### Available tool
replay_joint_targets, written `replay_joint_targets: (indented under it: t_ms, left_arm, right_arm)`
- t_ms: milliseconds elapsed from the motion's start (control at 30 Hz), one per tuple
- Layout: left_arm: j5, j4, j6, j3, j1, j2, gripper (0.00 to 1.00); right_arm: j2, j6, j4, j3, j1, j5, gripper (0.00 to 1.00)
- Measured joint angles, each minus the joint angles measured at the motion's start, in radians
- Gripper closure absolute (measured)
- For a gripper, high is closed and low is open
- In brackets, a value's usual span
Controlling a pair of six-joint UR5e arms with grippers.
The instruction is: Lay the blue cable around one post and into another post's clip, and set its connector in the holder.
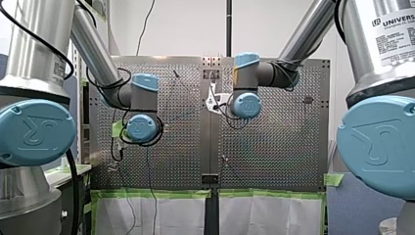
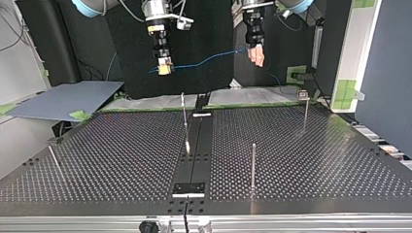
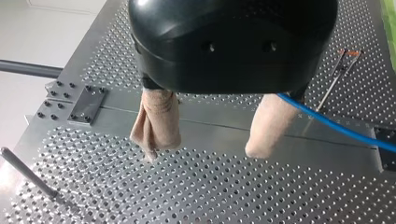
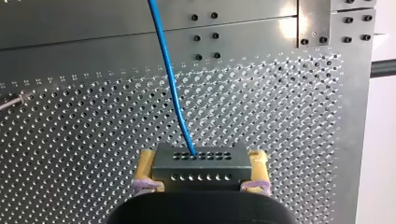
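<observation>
Your right gripper (image 2: 164,68) has its yellow pads (image 4: 147,165) clamped on the two ends of the dark connector (image 4: 201,161). The blue cable (image 4: 170,84) leaves the connector's face dead centre between those jaws and runs straight out ahead of them, high over the perforated table (image 2: 121,160). Now look at your left gripper (image 3: 205,149): the beige pads (image 3: 271,123) stand wide apart with nothing in the gap. The cable comes out from under the gripper's dark housing, crosses the camera side of one finger's base, and trails off away from the jaws, so it runs beside that finger, not between the two. Whether it touches the pad, I can't tell. From across the table the cable hangs as a shallow line from one gripper to the other, its long axis gripper to gripper, both held well above the table. The thin posts (image 2: 252,165) stand upright below the jaws, well apart from the cable, and it touches none of them, so I judge the routing not yet begun. What counts next, I'd say, is bringing that span down on the proper side of a post. Your right arm owns the connector end and would steer it; your left would need the cable between its pads first.
</observation>
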Motion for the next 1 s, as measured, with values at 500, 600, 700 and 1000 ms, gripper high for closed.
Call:
replay_joint_targets:
  t_ms: [500, 600, 700, 1000]
  left_arm:
    - [-0.039, -0.118, -0.109, 0.114, 0.048, 0.109, 0.0]
    - [-0.04, -0.146, -0.127, 0.142, 0.054, 0.137, 0.0]
    - [-0.04, -0.17, -0.137, 0.166, 0.061, 0.162, 0.0]
    - [-0.033, -0.244, -0.141, 0.24, 0.09, 0.236, 0.0]
  right_arm:
    - [-0.049, -0.006, 0.099, -0.109, 0.0, -0.013, 1.0]
    - [-0.055, -0.003, 0.124, -0.134, 0.0, -0.014, 1.0]
    - [-0.057, 0.0, 0.146, -0.156, 0.0, -0.015, 1.0]
    - [-0.057, 0.004, 0.222, -0.232, -0.008, -0.019, 1.0]
